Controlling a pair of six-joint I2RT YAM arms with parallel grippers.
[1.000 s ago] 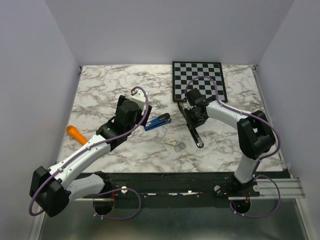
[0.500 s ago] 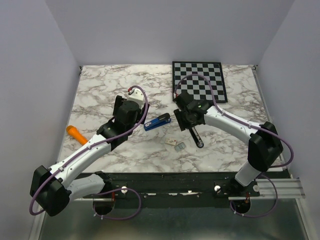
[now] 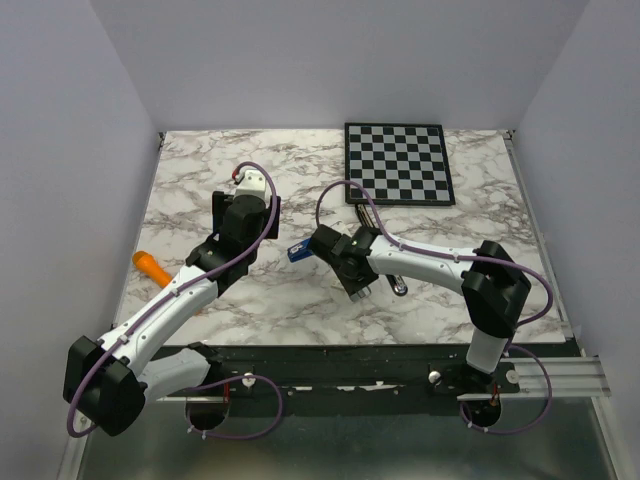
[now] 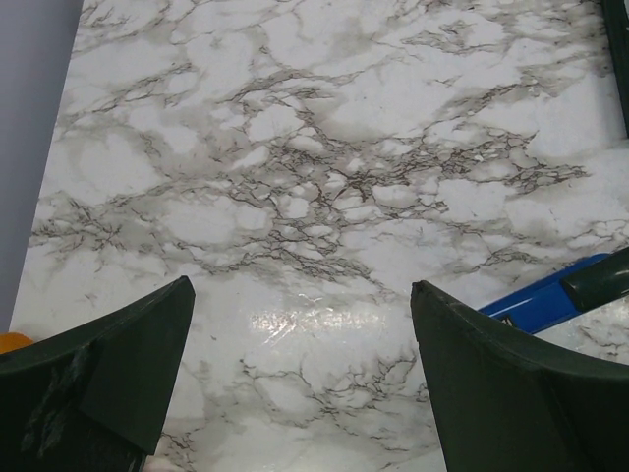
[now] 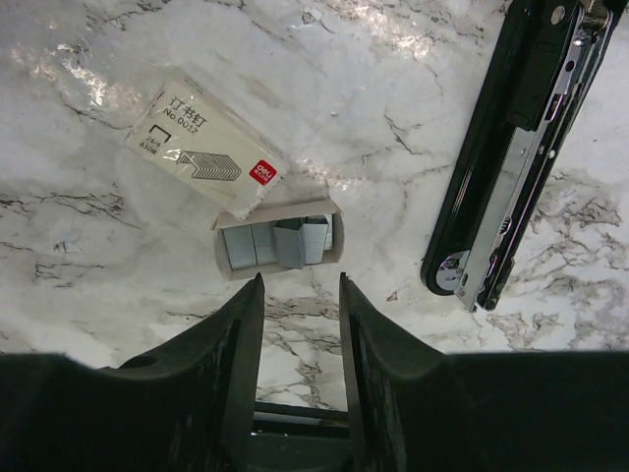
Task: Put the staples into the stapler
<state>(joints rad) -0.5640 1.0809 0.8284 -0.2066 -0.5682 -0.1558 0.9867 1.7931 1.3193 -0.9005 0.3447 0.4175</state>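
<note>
Several staples (image 5: 280, 244) — seemingly just beyond fingers (image 5: 232, 346)

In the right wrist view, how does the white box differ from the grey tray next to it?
The white box is printed, shows no contents and lies skewed; the grey tray is plain, open, showing silvery staples, and lies square to the right gripper. Both are small, similar in size and flat on the marble table.

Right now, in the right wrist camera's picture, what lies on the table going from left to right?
white staple box → staples in their little grey tray → black stapler, lying opened
</note>
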